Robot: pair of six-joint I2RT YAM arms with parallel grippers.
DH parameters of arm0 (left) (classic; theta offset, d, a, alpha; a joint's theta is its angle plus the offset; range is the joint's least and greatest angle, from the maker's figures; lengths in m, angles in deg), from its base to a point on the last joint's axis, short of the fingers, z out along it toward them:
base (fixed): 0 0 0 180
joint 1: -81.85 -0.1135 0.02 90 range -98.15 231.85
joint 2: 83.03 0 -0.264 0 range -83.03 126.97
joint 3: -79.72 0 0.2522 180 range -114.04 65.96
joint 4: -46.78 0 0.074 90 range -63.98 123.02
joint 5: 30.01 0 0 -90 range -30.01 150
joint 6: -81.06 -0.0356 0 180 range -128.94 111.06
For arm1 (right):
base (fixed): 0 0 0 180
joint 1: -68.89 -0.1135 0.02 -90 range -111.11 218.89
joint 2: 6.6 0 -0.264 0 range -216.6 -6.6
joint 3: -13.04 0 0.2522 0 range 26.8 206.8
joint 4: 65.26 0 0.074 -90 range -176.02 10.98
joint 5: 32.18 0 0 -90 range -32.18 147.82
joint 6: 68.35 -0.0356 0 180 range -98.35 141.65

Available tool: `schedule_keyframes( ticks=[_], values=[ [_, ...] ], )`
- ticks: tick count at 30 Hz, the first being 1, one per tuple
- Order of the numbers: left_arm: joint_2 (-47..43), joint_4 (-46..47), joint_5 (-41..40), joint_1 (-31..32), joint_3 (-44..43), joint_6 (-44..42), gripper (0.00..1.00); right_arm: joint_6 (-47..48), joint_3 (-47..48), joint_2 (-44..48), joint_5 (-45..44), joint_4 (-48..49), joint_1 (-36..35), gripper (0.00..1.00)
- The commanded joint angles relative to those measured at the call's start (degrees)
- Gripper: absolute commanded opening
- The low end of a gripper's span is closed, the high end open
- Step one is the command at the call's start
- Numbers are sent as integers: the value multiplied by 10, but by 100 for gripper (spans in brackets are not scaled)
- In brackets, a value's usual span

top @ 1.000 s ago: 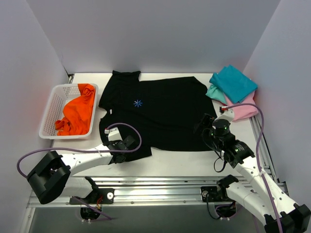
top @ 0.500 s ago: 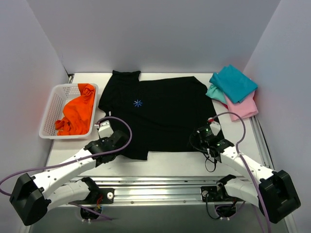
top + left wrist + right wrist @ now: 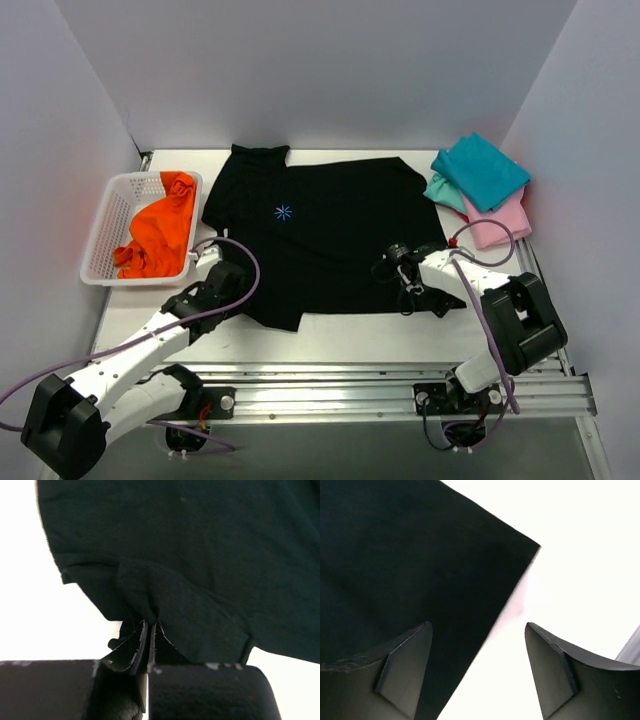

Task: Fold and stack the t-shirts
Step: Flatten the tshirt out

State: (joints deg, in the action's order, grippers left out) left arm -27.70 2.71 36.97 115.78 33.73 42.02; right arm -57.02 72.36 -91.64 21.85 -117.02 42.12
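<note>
Within the last second the right arm moved along the black shirt (image 3: pixel 340 225), which lies spread flat mid-frame in the top view. The left gripper (image 3: pixel 150 626) has stayed clamped on a pinch of its lower-left edge, and the right gripper (image 3: pixel 477 625) has come off the right side to the lower-right corner. There it is open and holds nothing, one finger over cloth and one over bare table (image 3: pixel 580 555). Looks like the fold needs only the right pinch to start; teal (image 3: pixel 482 170) and pink (image 3: pixel 500 225) sit folded upper right, orange (image 3: pixel 160 235) in the basket (image 3: pixel 100 235) at left.
</note>
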Motion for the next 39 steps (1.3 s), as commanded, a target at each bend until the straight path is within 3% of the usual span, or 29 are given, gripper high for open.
schedule_keyframes(
  ticks=[1, 5, 9, 15, 23, 28, 29, 30, 31, 33, 39],
  values=[
    [10, 64, 52, -8, 14, -29, 2, -50, -5, -16, -41, -56, 15, 70],
    [18, 79, 69, -11, 22, -31, 2, -4, -51, 6, 11, 13, 64, 59],
    [8, 84, 74, -15, 25, -34, 2, 24, -62, 36, 17, 22, 86, 65],
    [6, 82, 76, -20, 23, -36, 2, 135, -127, 119, 88, 144, 166, 73],
    [9, 81, 75, -25, 27, -35, 2, 206, -160, 119, 155, 219, 230, 71],
    [7, 75, 69, -26, 25, -34, 2, 241, -182, 126, 197, 279, 258, 41],
    [7, 74, 69, -26, 26, -34, 2, 250, -192, 122, 208, 290, 278, 26],
    [7, 73, 69, -26, 25, -33, 2, 260, -195, 114, 241, 303, 293, 22],
    [8, 72, 69, -26, 25, -33, 2, 279, -197, 96, 256, 322, 311, 20],
    [9, 73, 69, -26, 25, -32, 2, 291, -196, 76, 285, 332, 320, 9],
    [14, 72, 67, -26, 23, -31, 2, 302, -205, 88, 296, 344, 326, 2]
  ],
)
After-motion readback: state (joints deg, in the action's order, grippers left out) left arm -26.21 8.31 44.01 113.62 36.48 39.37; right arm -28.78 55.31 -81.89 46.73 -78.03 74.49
